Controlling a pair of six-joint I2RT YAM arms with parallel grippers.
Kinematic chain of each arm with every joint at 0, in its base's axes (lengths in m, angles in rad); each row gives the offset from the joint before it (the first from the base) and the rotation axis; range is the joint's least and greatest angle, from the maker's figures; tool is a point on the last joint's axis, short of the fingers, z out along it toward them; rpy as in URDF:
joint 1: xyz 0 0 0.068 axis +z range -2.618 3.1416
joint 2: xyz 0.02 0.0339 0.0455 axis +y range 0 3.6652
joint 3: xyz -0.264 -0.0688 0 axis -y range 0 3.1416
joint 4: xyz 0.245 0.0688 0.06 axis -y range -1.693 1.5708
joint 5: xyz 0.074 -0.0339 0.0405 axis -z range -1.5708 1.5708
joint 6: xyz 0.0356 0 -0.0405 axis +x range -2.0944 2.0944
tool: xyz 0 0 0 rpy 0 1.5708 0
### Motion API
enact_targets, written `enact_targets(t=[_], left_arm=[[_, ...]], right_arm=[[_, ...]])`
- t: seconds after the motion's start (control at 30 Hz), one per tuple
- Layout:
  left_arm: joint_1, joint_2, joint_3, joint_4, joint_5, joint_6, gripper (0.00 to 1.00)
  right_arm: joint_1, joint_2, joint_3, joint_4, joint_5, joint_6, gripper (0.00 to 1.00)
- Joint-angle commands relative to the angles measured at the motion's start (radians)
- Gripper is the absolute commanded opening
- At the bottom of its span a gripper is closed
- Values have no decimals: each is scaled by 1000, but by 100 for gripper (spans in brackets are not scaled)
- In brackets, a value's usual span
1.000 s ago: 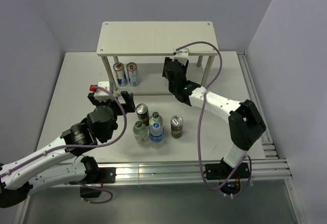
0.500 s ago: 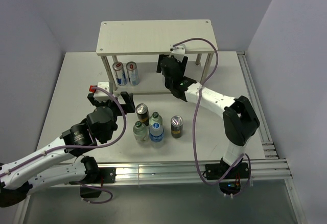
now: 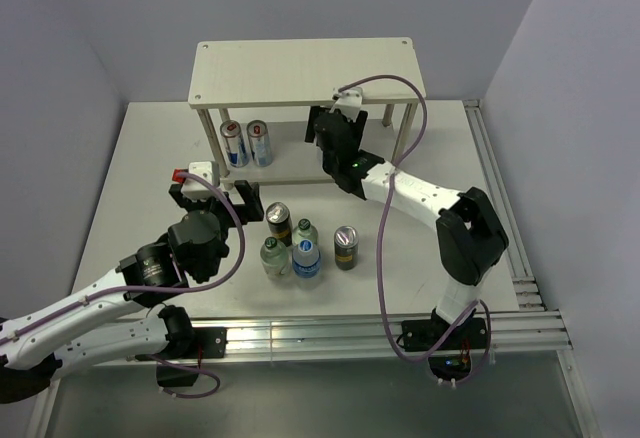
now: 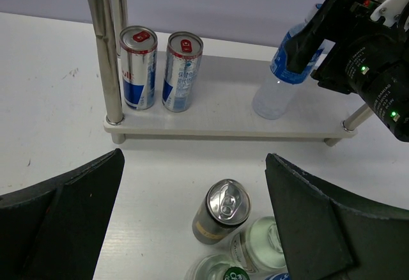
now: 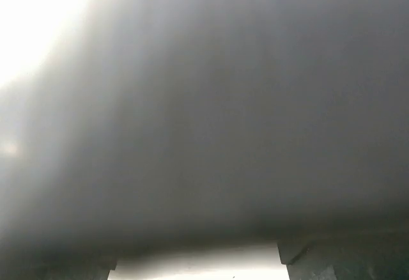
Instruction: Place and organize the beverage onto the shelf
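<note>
The shelf (image 3: 305,71) stands at the back; its lower board (image 4: 223,117) shows in the left wrist view. Two Red Bull cans (image 3: 246,144) stand on the board's left part (image 4: 138,67). My right gripper (image 3: 330,138) reaches under the top board and is opening around the upper part of a clear water bottle with a blue label (image 4: 283,75), tilted with its base on the lower board. The right wrist view shows only a dark blurred surface. My left gripper (image 3: 215,196) is open and empty, hovering above a dark can (image 4: 222,211) on the table.
A cluster of drinks stands on the table before the shelf: the dark can (image 3: 279,223), two green-capped clear bottles (image 3: 305,231), a blue-label bottle (image 3: 306,258) and a second can (image 3: 346,247). The shelf's metal legs (image 4: 105,43) stand next to the Red Bull cans.
My right gripper moved left and deeper under the top board with the bottle. My left gripper shifted slightly.
</note>
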Motion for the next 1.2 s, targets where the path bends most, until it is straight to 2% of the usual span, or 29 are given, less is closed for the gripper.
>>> enact_targets(t=[0.0, 0.1, 0.13, 0.33, 0.43, 0.47, 0.53, 0.6, 0.73, 0.8, 0.87, 0.9, 0.97, 1.03, 1.17], left_arm=[[-9, -10, 4, 35, -28, 27, 99], [-14, -13, 2, 33, -38, 28, 99], [-15, -11, 2, 32, -39, 28, 99], [-23, -17, 5, 24, -71, 28, 99], [-24, -16, 7, 25, -111, 15, 99], [-24, -14, 4, 34, -122, 15, 99], [-24, -13, 2, 47, -125, 18, 99], [-24, -10, 4, 48, -125, 22, 99], [-24, 1, 17, 27, -134, 16, 99], [-24, 0, 20, 22, -117, 16, 99], [-24, -8, 20, 22, -101, 19, 99], [-24, -11, 20, 19, -88, 19, 99], [-24, -14, 22, 15, -78, 18, 99], [-24, -13, 22, 9, -55, 16, 99], [-24, -5, 27, -4, -21, 15, 99]], right_arm=[[14, -48, -32, 64, -4, 27, 85], [30, -104, -83, 101, -16, -4, 92], [36, -119, -93, 111, -8, -18, 100], [85, -278, -182, 92, 15, -44, 100], [140, -389, -253, 79, 76, -84, 100], [207, -503, -332, 78, 112, -98, 100], [232, -591, -392, 76, 111, -99, 100], [322, -724, -448, 49, 114, -89, 100], [506, -893, -583, -30, 107, -67, 100], [640, -938, -609, -85, 111, -52, 100], [750, -944, -638, -103, 158, -49, 100], [880, -931, -647, -120, 239, -41, 100], [974, -900, -653, -193, 290, 50, 100], [1020, -836, -660, -244, 297, 143, 100], [1021, -707, -675, -238, 280, 273, 100]])
